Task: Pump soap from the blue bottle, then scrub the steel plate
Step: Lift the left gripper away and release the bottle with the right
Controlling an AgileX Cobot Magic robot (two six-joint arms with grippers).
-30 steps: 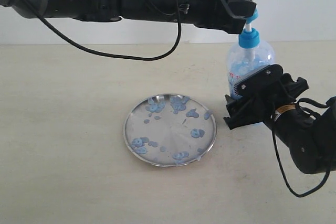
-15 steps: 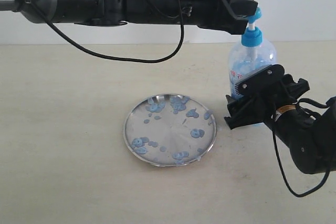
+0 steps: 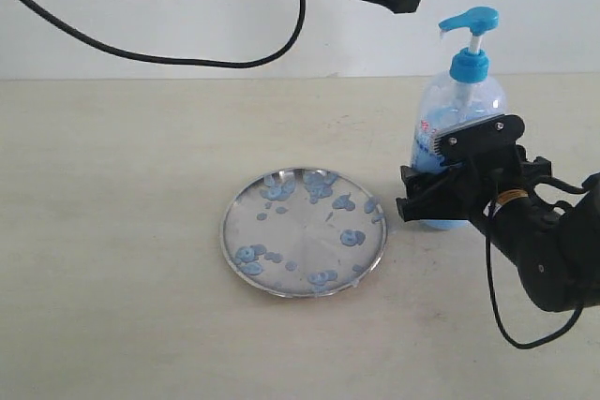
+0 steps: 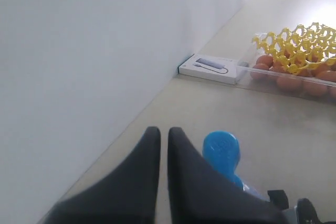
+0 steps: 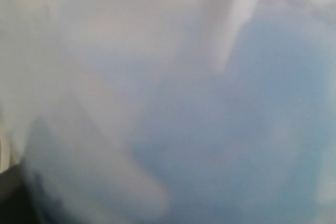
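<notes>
Left gripper has its two black fingers pressed almost together, with just a thin slit between them; nothing is in it. In the exterior view it sits at the top of the frame, up and to the left of the blue pump head, and well apart from it.

Right gripper is at the right of the frame; it is closed around the low part of the bottle, with one ridged finger lying across the front. The bottle stands upright on the table; its pump head is up and the spout points left. Light blue soap shows at the bottom of the bottle, under the gripper. A bit of the white label with red marks peeks out at the bottle's left edge; the marks are too small to read. A small yellow sticker on the right arm is too small to read as well. The right wrist view is only a blur of pale blue and white.

The plate lies flat in the lower middle of the frame, near the right gripper and apart from the bottle; blue-grey blobs dot it, mostly near the top and the lower left.

In the upper right of the left wrist view a white box lies against the wall; it has a small grey picture on it and no words that can be read. Just beside it is a clear tray with brown eggs and a yellow holder on top.
</notes>
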